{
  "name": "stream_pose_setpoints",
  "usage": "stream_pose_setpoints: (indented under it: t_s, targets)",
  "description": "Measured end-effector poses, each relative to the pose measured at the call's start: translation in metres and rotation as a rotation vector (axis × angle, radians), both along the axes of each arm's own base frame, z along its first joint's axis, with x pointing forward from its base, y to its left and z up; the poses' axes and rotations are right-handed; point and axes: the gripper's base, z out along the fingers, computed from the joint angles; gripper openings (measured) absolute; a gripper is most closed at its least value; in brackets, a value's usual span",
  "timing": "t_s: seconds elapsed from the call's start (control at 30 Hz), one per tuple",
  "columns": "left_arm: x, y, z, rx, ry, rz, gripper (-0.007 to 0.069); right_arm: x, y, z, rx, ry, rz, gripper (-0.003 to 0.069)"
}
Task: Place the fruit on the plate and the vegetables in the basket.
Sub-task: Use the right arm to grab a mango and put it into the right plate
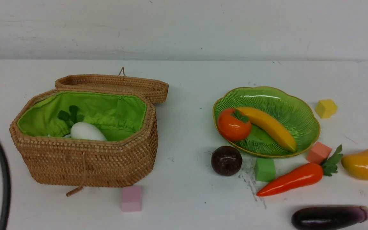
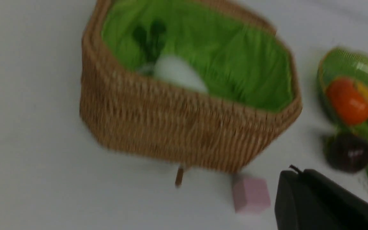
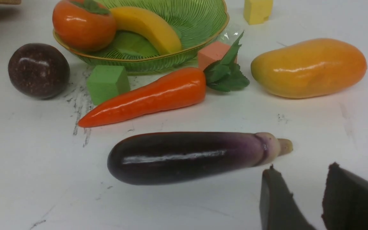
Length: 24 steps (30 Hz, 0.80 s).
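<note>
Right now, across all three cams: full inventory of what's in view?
basket: 1, brown wicker, green lining, table left, lid open
radish: 1, white, inside basket
plate: 1, green, table right
persimmon: 1, orange-red, on plate
banana: 1, yellow, on plate
plum: 1, dark purple, table, at plate's near-left edge
carrot: 1, orange, table, nearer than plate
mango: 1, yellow-orange, table, far right
eggplant: 1, dark purple, table, nearest right
cubes: 4, table: yellow cube right of plate, salmon cube and green cube at plate's near edge, pink cube before basket
table: 1, white
left end effector: 1, black, shut, empty, near basket
right end effector: 1, black, open, empty, by eggplant's stem end
</note>
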Motion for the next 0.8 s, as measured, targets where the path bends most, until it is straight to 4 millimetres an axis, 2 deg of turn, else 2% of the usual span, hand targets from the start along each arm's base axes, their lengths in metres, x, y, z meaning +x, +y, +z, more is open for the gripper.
stream_pose_setpoints:
  t_s: [0.03,0.13,0.23,0.27,0.4,0.47,0.5,0.6,0.8]
  targets:
    - [-0.003,0.001,0.001,-0.003,-0.033,0.003,-0.0013,0.000,0.000,0.000,0.000,0.000,0.000,0.0242]
    - [-0.023,0.011,-0.028,0.017,-0.211,0.062,-0.0013,0.000,0.000,0.000,0.000,0.000,0.000,0.0242]
    - [-0.034,0.015,-0.054,0.025,-0.260,0.111,-0.0013,0.000,0.000,0.000,0.000,0.000,0.000,0.0242]
    - [-0.040,0.018,-0.069,0.030,-0.280,0.145,-0.0013,0.000,0.000,0.000,0.000,0.000,0.000,0.0242]
    - [-0.041,0.022,-0.127,0.059,-0.194,0.218,-0.0011,0.000,0.000,0.000,0.000,0.000,0.000,0.0242]
    - [-0.040,0.023,-0.140,0.065,-0.153,0.235,-0.0009,0.000,0.000,0.000,0.000,0.000,0.000,0.0242]
    - [-0.040,0.024,-0.154,0.072,-0.084,0.257,-0.0008,0.000,0.000,0.000,0.000,0.001,0.000,0.0242]
    - [-0.041,0.025,-0.161,0.092,-0.040,0.265,-0.0006,0.000,0.000,0.000,0.000,0.001,0.000,0.0242]
    - [-0.040,0.024,-0.162,0.108,-0.043,0.236,-0.0006,0.000,0.000,0.000,0.000,0.001,0.000,0.0242]
